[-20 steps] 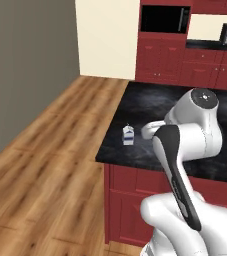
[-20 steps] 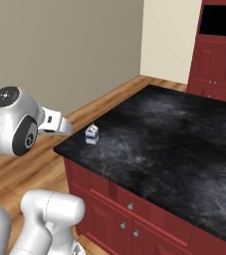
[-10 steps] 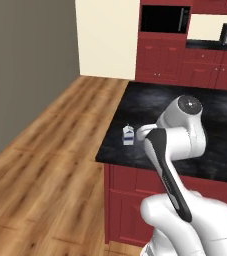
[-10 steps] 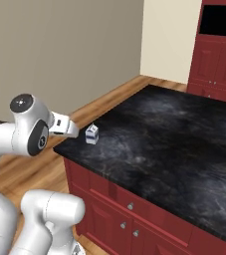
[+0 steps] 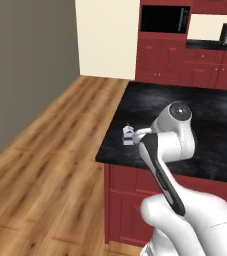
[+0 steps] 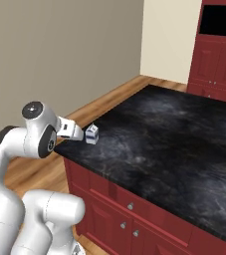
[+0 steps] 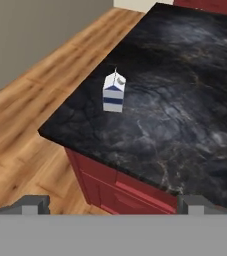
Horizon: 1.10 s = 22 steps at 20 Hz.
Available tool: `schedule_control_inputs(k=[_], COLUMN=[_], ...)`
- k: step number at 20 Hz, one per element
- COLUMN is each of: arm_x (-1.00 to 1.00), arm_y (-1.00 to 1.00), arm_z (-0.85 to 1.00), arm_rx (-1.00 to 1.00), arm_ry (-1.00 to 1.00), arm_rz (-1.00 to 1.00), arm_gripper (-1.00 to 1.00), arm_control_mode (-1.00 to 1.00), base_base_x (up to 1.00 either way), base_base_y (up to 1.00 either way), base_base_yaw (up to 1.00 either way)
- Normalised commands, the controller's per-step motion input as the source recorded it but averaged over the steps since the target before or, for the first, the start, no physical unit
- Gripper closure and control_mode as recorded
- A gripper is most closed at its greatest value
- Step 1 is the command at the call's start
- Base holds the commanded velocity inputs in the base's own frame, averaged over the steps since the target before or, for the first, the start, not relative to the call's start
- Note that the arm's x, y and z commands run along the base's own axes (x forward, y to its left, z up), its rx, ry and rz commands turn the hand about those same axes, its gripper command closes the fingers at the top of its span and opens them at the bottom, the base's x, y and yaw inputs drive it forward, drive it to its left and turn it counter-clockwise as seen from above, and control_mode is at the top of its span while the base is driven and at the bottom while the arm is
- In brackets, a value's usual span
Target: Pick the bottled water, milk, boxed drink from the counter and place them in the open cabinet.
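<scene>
One milk (image 7: 114,92) carton on the bench (image 7: 185,100), upright, white with a blue band, gable top; it stands near the bench's corner, close to the edge that faces the wood floor (image 7: 30,115); nothing else beside it on the black marbled top.

Tool (image 7: 112,204): fingers (image 7: 34,204) spread wide, one tip at each lower corner of the hand view; nothing between them; not touching the carton; carton sits well ahead of the tips, roughly centred between them.

Left base view: milk (image 5: 128,135) at the near-left corner of the bench (image 5: 205,125); the arm's white wrist reaches toward it from the right, end of the wrist just beside the carton; the finger tips themselves can't be made out there.

Right base view: milk (image 6: 91,134) near the left edge of the bench (image 6: 174,139); the white hand body points at it from the left, just off the bench edge, close to the carton; can't tell contact from this angle, hand view says apart.

Bench is a glossy black top over red base cabinets (image 6: 129,209) with small knobs; more red cabinets (image 5: 162,60) on the far wall, a black built-in oven or microwave front above them; same black front at top right of the right base view; beige wall (image 5: 105,35) to its left; grey wall (image 6: 59,55) beyond the floor.
</scene>
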Motion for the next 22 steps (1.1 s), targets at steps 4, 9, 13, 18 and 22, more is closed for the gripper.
schedule_control_inputs(k=[4, 9, 13, 18, 22], arm_x=[0.36, 0.39, 0.4, 0.3, 0.21], arm_y=[0.0, 0.0, 0.0, 0.0, 0.0], arm_z=[-0.22, -0.13, -0.15, -0.28, -0.25], arm_rx=[0.0, 0.0, 0.0, 0.0, 0.0], arm_ry=[0.0, 0.0, 0.05, 0.1, 0.07], arm_rz=[0.0, 0.0, 0.0, 0.0, 0.0], arm_gripper=[-1.0, -1.0, -1.0, -1.0, -1.0], arm_control_mode=[-1.0, -1.0, -1.0, -1.0, -1.0], base_base_x=[0.0, 0.0, 0.0, 0.0, 0.0], base_base_y=[0.0, 0.0, 0.0, 0.0, 0.0], base_base_yaw=[0.0, 0.0, 0.0, 0.0, 0.0])
